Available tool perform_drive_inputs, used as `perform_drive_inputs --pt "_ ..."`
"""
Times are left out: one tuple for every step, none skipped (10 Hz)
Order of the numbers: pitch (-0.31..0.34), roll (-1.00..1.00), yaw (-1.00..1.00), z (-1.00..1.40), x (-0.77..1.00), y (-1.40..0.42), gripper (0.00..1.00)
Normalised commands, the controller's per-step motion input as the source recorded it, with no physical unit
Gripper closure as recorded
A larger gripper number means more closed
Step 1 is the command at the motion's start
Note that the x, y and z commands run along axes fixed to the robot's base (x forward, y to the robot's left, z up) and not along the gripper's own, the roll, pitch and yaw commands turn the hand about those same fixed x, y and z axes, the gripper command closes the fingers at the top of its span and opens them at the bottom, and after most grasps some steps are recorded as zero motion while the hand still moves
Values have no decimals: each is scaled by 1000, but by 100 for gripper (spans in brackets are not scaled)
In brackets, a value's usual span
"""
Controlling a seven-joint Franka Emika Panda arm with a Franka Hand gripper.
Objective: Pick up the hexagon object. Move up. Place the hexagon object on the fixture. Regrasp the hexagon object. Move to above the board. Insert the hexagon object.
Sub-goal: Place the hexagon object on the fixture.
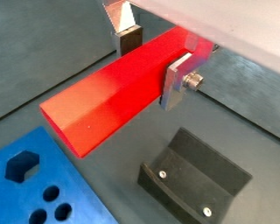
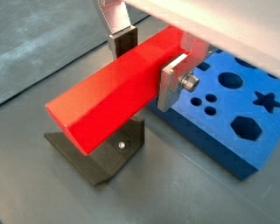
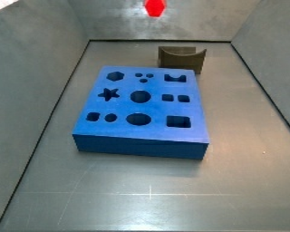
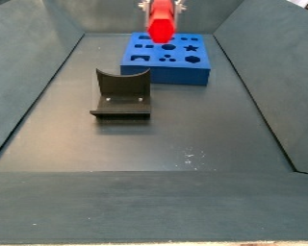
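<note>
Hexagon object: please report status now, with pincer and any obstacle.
Pincer shut on hexagon object, raised over the floor. Fixture empty; board holes free. Nothing in the way.

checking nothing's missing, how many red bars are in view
1. The hexagon object is clamped in the gripper, up in the air near the fixture and the board. No other shows in either side view, so a hidden one is unlikely.
</note>
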Motion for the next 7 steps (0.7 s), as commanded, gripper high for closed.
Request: perform_drive_inputs --pt "160 48 9 3 1000 -102 100" --pt "163 53 17 6 1000 -86 100" --pt "-18 -1000 90 -18 1000 203 100" --pt "-17 -1000 86 -21 972 230 100" --pt "-9 -1000 66 -22 879 195 100" --pt "10 -1000 56 -11 749 99 100" --pt "32 -1000 49 -1 651 74 100"
